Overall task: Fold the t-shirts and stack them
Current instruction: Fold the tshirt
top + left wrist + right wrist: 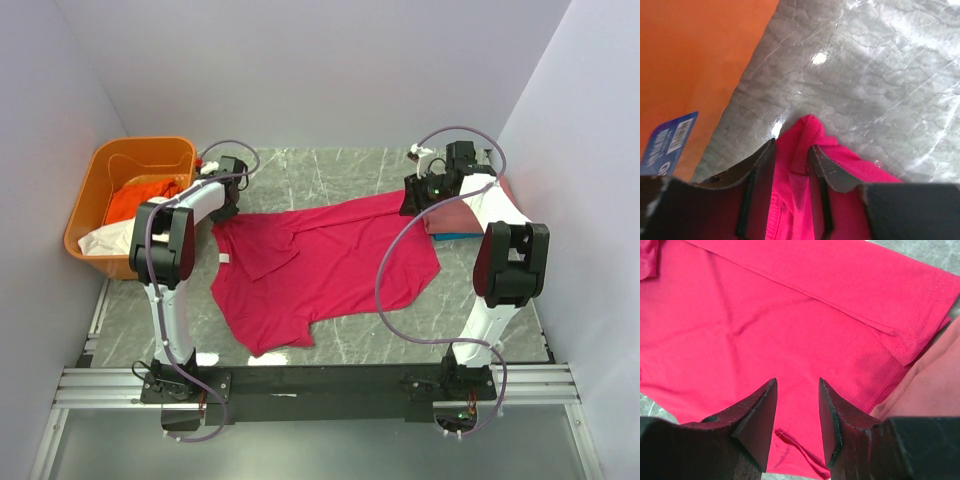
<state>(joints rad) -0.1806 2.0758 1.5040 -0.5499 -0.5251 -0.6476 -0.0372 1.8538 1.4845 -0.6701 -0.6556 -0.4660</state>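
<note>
The crimson-pink t-shirt [320, 265] lies spread flat across the middle of the table, collar to the left. My left gripper [226, 205] is at its far left corner. In the left wrist view my left gripper [792, 146] is closing on a raised fold of the crimson shirt [805, 131] that fills the gap between the fingers. My right gripper [415, 195] is over the shirt's far right corner. In the right wrist view it [797, 382] is open, with the flat crimson cloth [790, 315] under it. A folded salmon-pink shirt [465, 212] lies on a blue one [460, 234] at the far right.
The rigid orange tub [95, 195] stands at the far left and holds orange cloth [135, 200] and white cloth [108, 240]. Its wall [695, 60] is close to my left gripper. The salmon-pink shirt [935, 385] borders the crimson hem. Walls enclose the table.
</note>
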